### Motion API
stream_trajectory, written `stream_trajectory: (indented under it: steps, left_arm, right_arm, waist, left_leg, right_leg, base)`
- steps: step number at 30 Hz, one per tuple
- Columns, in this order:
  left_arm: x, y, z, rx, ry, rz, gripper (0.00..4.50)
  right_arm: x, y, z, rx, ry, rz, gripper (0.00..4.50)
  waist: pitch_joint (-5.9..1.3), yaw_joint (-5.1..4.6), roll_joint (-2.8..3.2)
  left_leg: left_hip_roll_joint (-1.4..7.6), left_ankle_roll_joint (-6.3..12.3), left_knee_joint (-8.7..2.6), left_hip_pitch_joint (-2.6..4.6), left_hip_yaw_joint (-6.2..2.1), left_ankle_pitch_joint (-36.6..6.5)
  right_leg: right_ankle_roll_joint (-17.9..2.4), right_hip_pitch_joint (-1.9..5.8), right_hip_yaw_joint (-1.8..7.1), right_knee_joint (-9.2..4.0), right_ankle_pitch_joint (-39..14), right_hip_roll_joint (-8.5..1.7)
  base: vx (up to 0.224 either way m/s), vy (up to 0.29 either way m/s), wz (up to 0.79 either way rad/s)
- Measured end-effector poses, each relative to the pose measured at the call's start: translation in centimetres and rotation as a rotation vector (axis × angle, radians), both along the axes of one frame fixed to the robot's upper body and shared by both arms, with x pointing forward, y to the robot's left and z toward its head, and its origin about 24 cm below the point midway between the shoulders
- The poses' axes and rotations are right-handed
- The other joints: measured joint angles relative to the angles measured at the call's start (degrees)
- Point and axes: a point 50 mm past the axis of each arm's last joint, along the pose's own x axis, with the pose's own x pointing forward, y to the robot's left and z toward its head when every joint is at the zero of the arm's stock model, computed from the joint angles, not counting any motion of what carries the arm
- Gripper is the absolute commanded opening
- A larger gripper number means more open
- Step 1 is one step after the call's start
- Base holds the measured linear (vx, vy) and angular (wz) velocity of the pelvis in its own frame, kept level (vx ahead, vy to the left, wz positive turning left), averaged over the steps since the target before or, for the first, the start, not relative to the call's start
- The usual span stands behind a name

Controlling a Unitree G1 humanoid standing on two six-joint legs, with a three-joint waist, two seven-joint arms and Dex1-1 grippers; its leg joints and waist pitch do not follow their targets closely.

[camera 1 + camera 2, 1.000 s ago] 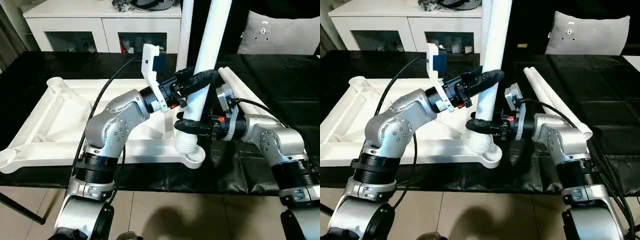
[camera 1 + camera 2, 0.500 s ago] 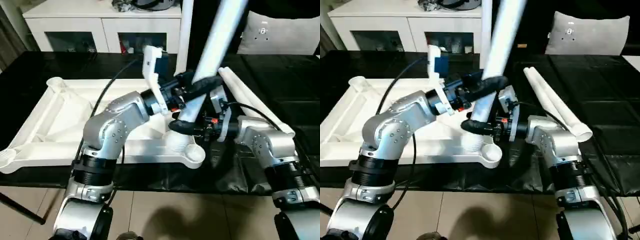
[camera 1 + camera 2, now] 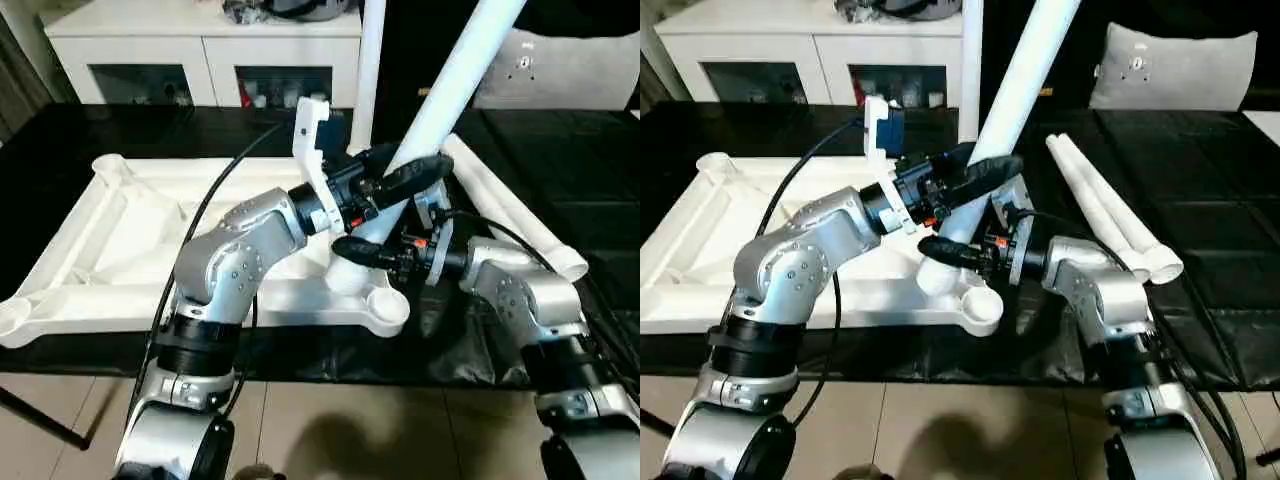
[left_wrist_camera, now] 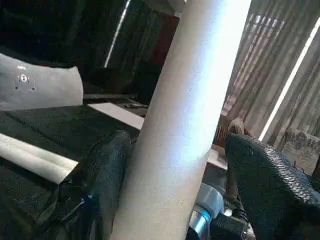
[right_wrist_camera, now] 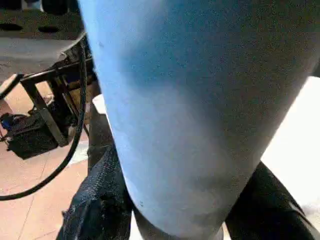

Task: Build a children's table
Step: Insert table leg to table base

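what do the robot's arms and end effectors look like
Both arms are rounded silver segments with black ribbed joint bands. The left end effector and right end effector have two black textured fingers. A white bracket sits on the left wrist, with a black cable trailing.

1. A thick white tubular plastic table leg [image 5: 195,110] runs from the top of the frame to the lower middle, its surface in bluish shade.
2. Two black textured gripper fingers [image 5: 97,205] rise from the bottom edge, one at lower left, one at lower right (each pressed against a flank of the leg).
3. A thin black cable [image 5: 70,150] curves down the left side.
4. A dark metal frame [image 5: 42,107] stands on the tan tiled floor [image 5: 30,215] at left.
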Motion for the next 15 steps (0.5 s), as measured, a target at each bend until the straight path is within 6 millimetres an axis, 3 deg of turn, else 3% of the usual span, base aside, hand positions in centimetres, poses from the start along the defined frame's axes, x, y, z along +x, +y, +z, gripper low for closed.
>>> stream_trajectory:
  steps: [8,15]
  left_arm:
    - [-0.7,2.5,-1.1,0.051,-0.020,-0.036,4.10]
    - [-0.3,4.7,-3.2,0.266,-0.059,0.033,4.46]
  right_arm:
    - [-0.6,-2.6,-1.4,0.006,0.046,-0.223,1.88]
    - [-0.6,-3.6,-1.2,-0.016,0.022,-0.348,1.88]
  waist:
    - [-0.01,-0.13,0.02]
    - [0.01,-1.55,-0.02]
  left_leg:
    - [-0.01,-0.02,-0.01,0.03,0.02,0.01]
    - [-0.01,-0.15,-0.02,0.11,0.02,0.09]
  right_leg:
    - [0.02,0.00,0.03,0.01,0.02,0.01]
    - [0.07,0.06,0.05,-0.01,0.12,0.01]
  base:
    - [0.000,0.000,0.00]
    - [0.000,0.000,0.00]
